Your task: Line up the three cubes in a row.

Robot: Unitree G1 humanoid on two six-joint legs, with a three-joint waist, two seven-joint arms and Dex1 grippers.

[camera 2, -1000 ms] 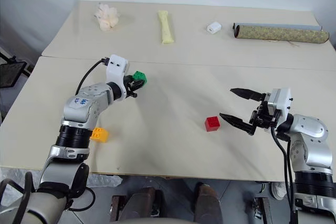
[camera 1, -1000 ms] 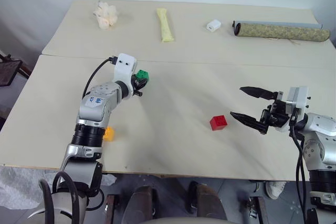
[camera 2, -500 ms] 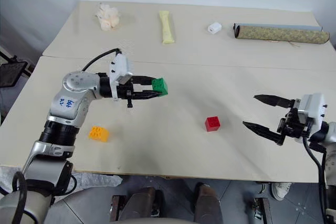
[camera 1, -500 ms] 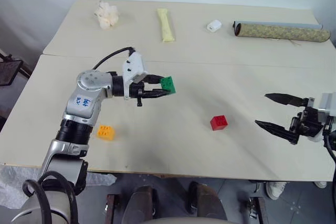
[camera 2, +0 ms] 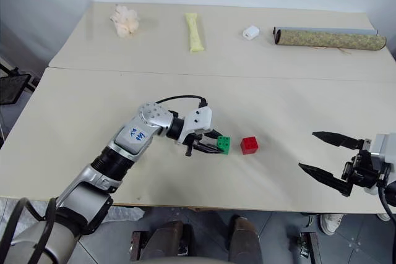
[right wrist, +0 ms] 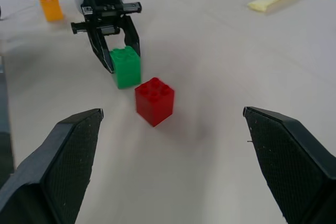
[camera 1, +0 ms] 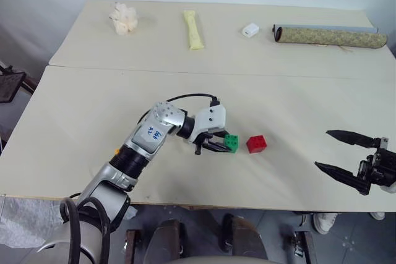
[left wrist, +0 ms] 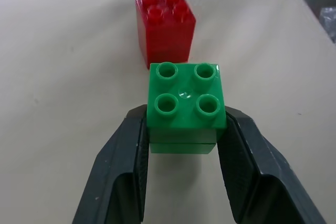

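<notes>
Two toy bricks are sitting close together near the middle of the front worktop. The left tool is pinching the green cube between its two black fingers, one finger against each side of the brick, studs facing up. The green cube is lying just beside the red cube, on the red cube's left in the head views; a narrow gap is showing between them in those views, so they are sitting apart, not touching. Whether the green cube is resting on the surface or hanging just above it is hard to tell.

The right tool is hovering near the front right edge of the worktop, well apart from both bricks, with its fingers spread wide and nothing between them.

The orange-yellow cube is showing in the right wrist view, standing well behind the left arm, far from the other two.

On the rear worktop, a crumpled pale wad, a yellow packet, a small white block and a rolled mat are lying spread along its length.
</notes>
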